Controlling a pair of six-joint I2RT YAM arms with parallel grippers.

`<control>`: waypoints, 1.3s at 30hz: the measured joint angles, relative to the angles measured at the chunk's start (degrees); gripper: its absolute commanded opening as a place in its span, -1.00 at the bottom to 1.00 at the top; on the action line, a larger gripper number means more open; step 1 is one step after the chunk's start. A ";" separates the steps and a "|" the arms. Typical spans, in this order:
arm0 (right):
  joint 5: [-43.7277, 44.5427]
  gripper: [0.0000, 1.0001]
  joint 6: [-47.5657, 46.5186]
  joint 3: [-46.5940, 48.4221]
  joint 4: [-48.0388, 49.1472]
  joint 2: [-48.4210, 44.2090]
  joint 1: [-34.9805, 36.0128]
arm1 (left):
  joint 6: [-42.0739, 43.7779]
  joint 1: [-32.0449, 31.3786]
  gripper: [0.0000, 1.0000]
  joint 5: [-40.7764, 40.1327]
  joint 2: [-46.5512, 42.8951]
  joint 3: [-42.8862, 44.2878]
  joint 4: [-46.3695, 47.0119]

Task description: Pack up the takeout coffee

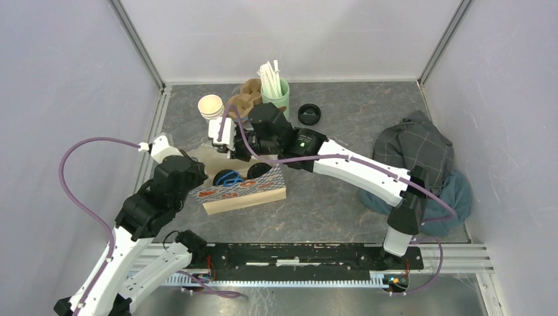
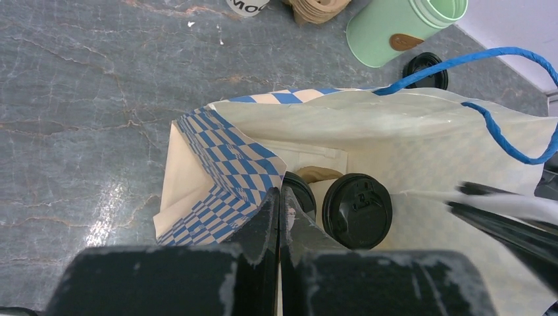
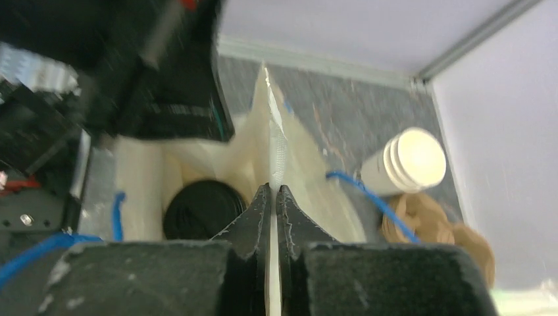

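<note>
Over on the left, the left gripper (image 2: 279, 196) has its jaws pressed together on the near-left rim of the blue-checked paper bag (image 2: 217, 151), pinching the paper. The bag stands open on the worktop (image 1: 329, 197). Down inside it is the takeout coffee (image 2: 357, 210), upright with its black lid facing up, and a second black lid peeks out just beside the jaws. A blue rope handle (image 2: 500, 131) loops over the opening. The right gripper (image 3: 273, 192) reaches across to the bag's far rim, jaws clamped on the thin paper edge. Behind the bag are stacked white cups (image 1: 210, 105), cardboard cup carriers (image 1: 242, 100) and a green cup of straws (image 1: 276, 95). Further right a loose black lid (image 1: 309, 114) lies, then a heap of cloth (image 1: 421, 158).
</note>
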 measured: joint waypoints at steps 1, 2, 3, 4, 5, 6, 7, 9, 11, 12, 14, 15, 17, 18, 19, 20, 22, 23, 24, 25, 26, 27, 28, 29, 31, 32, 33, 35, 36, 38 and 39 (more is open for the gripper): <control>1.29 -0.82 -0.85 -0.92 -0.48 0.13 0.09 | 0.04 0.00 -0.96 -0.07 -0.11 0.00 -0.02; 2.93 -0.74 -1.77 -2.29 -1.33 0.13 0.07 | 0.11 0.00 -0.96 -0.15 -0.22 0.00 -0.02; 3.91 -0.65 -2.19 -2.99 -1.70 0.13 0.07 | 0.13 0.00 -0.96 -0.24 -0.28 0.00 -0.07; 5.44 -0.52 -2.64 -4.11 -1.68 0.13 0.04 | 0.13 0.00 -0.95 -0.52 -0.31 0.00 -0.15; 7.04 -0.35 -3.04 -5.14 -1.68 0.11 0.02 | 0.13 0.00 -0.93 -0.85 -0.31 0.00 -0.24; 8.41 -0.16 -3.28 -5.97 -1.75 0.11 0.02 | 0.13 0.00 -0.85 -1.27 -0.31 0.00 -0.44; 9.51 0.03 -3.23 -6.38 -2.10 0.11 0.02 | 0.13 0.00 -0.74 -1.49 -0.33 0.00 -0.61; 11.93 0.32 -3.13 -6.56 -2.95 0.13 0.04 | 0.11 0.00 -0.52 -1.92 -0.42 0.02 -1.16; 13.25 0.49 -2.10 -6.38 -2.91 0.04 0.04 | 0.07 0.00 -0.32 -2.43 -0.55 0.22 -1.92; 13.79 0.56 -1.90 -6.27 -2.91 0.02 0.09 | 0.07 0.00 -0.22 -2.51 -0.66 0.55 -2.54; 14.34 0.69 -0.50 -5.97 -3.37 -0.48 0.09 | 0.09 0.00 0.02 -2.49 -1.05 1.97 -4.11; 14.51 0.75 -0.07 -5.70 -3.74 -0.81 0.09 | 0.11 0.00 0.13 -2.45 -1.29 2.60 -4.52; 15.52 0.93 1.77 -4.59 -4.70 -2.12 0.09 | 0.15 0.00 0.38 -2.03 -2.14 4.87 -5.38; 16.52 0.96 2.73 -3.85 -5.14 -3.13 0.09 | 0.20 0.00 0.44 -1.42 -2.62 6.25 -5.66; 17.49 0.96 3.78 -3.21 -5.46 -4.17 0.09 | 0.28 0.00 0.54 -0.92 -3.15 7.69 -5.73; 19.04 0.97 4.96 -2.49 -5.92 -5.79 0.09 | 0.42 0.00 0.60 -0.35 -3.67 9.40 -5.73; 21.59 0.96 7.13 -1.99 -6.86 -9.44 0.15 | 1.09 0.00 0.72 0.94 -4.55 12.63 -5.73; 23.28 0.96 8.68 -2.08 -7.45 -12.28 0.17 | 1.53 0.00 0.76 1.81 -4.87 14.38 -5.70; 24.50 0.96 9.79 -2.32 -7.80 -14.67 0.17 | 2.36 0.00 0.80 2.62 -5.05 16.26 -5.68; 26.14 0.96 11.32 -3.41 -7.63 -18.16 0.17 | 3.15 0.00 0.84 3.61 -5.09 17.94 -5.75; 27.50 0.96 12.66 -4.70 -7.74 -21.49 0.17 | 4.17 0.00 0.86 4.72 -5.05 20.28 -5.75; 29.20 0.96 14.43 -7.21 -7.45 -26.16 0.17 | 5.68 0.00 0.87 6.03 -4.85 23.04 -5.88; 30.45 0.96 15.69 -9.35 -7.43 -30.05 0.17 | 7.04 0.00 0.89 6.97 -4.61 25.46 -5.84; 32.09 0.96 17.51 -12.50 -7.26 -35.30 0.20 | 8.74 0.00 0.90 8.31 -4.07 28.92 -6.08; 34.64 0.97 20.44 -16.52 -7.50 -42.77 0.17 | 11.74 0.00 0.91 10.32 -2.95 34.73 -5.81; 36.00 0.96 22.05 -18.32 -7.65 -46.77 0.17 | 13.00 -0.02 0.92 11.13 -2.51 37.00 -5.49; 36.96 0.96 23.17 -19.32 -7.80 -49.57 0.17 | 14.40 -0.02 0.92 11.87 -2.12 39.41 -4.98; 39.10 0.96 25.33 -20.00 -8.20 -55.41 0.17 | 17.03 -0.02 0.92 13.20 -1.79 42.80 -3.41; 39.93 0.96 26.10 -19.65 -8.28 -56.92 0.17 | 17.94 -0.02 0.92 13.77 -1.79 43.85 -2.51; 43.19 0.96 28.22 -17.53 -8.74 -59.39 0.17 | 19.26 -0.02 0.93 14.36 -1.77 45.48 -0.57; 44.70 0.96 29.14 -16.57 -8.98 -59.76 0.17 | 19.89 -0.02 0.94 14.62 -1.64 46.29 0.37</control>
